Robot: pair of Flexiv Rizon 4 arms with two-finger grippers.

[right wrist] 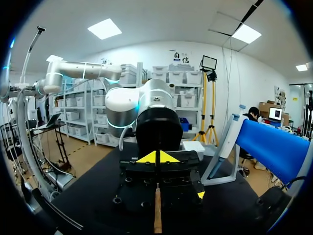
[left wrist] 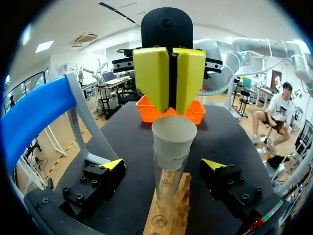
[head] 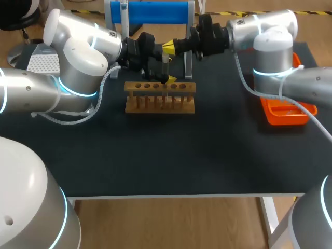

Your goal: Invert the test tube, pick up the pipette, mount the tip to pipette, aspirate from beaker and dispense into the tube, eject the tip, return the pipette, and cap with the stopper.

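Note:
A wooden test tube rack stands mid-table at the back. One glass test tube stands upright in it, with a grey stopper in its mouth. My left gripper is open wide, one yellow tip on each side of the tube and apart from it; the head view shows the left gripper low over the rack. My right gripper hangs shut just above the stopper, with nothing between its fingers. In the right wrist view the right gripper points at the left gripper's black body, over the rack.
A blue bar on a grey stand stands behind the rack at the table's far edge. An orange tray sits at the right side. Black table surface stretches open in front of the rack.

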